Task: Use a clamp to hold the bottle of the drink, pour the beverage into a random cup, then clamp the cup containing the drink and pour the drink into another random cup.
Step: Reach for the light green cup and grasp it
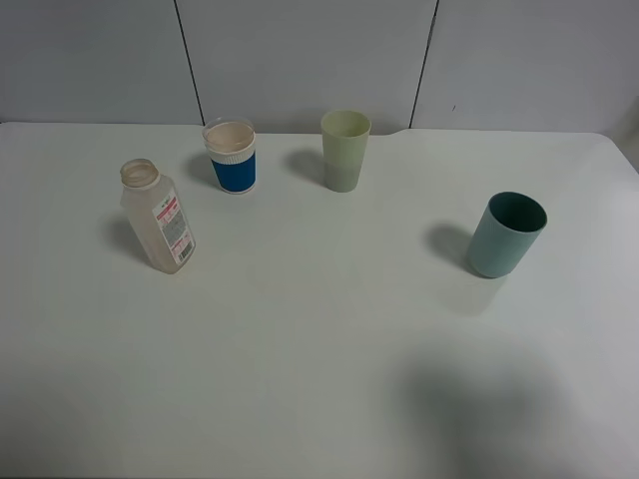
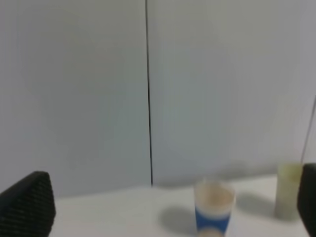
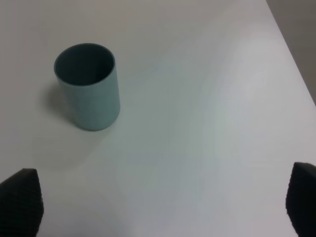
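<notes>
White tabletop (image 1: 319, 349), everything spaced apart so a claw fits around each: bottle (image 1: 160, 218) far left, blue-and-white cup (image 1: 232, 157) and yellow-green cup (image 1: 345, 150) behind. Both claws (image 2: 168, 207) (image 3: 163, 205) released, holding nothing.

Upright teal cup (image 1: 506, 235) on white table (image 1: 319, 379), right side; grey panelled wall (image 1: 300, 50) behind
</notes>
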Tool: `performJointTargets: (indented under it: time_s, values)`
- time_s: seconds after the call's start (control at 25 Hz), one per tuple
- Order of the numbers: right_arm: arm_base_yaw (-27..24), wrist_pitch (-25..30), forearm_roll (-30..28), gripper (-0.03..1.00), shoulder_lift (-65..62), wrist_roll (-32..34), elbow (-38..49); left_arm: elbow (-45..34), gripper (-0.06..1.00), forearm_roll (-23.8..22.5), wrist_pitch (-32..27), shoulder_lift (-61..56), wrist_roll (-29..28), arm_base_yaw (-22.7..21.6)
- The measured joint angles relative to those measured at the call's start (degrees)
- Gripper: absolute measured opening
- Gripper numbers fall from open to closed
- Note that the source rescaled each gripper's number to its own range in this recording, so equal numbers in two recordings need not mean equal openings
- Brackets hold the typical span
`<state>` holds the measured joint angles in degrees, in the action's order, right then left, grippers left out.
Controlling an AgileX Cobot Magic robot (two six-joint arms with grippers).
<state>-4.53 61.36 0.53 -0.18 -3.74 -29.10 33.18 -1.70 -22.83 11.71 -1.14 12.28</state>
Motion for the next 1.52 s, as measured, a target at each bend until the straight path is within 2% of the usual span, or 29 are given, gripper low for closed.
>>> performJointTargets:
  time_s: [0.08,0.32,0.52,0.64,0.84,0.96,1.12,1.32,1.52]
  values:
    - [0.0,0.0,0.0,0.97,0.0,0.0,0.0,0.3,1.0,0.9,-5.4,-4.3,1.7,0.0]
    - [0.0,0.0,0.0,0.97,0.0,0.0,0.0,0.7,1.0,5.4,-15.2,-11.5,3.7,0.0]
    - [0.0,0.0,0.0,0.97,0.0,0.0,0.0,0.7,1.0,7.6,-21.1,-12.0,3.7,-0.5]
    - [0.0,0.0,0.0,0.97,0.0,0.0,0.0,0.7,1.0,8.8,-23.1,-12.0,3.7,-3.4]
    - [0.0,0.0,0.0,0.97,0.0,0.0,0.0,0.7,1.0,8.8,-26.5,-12.0,5.1,-9.9]
    - [0.0,0.0,0.0,0.97,0.0,0.0,0.0,0.7,1.0,8.9,-28.7,-12.0,6.2,-12.3]
    - [0.0,0.0,0.0,0.97,0.0,0.0,0.0,0.7,1.0,9.0,-30.7,-12.0,6.3,-12.3]
    - [0.0,0.0,0.0,0.97,0.0,0.0,0.0,0.1,1.0,7.1,-36.7,-12.0,6.3,-12.3]
    - [0.0,0.0,0.0,0.97,0.0,0.0,0.0,-3.7,1.0,5.2,-38.3,-12.0,6.2,-12.3]
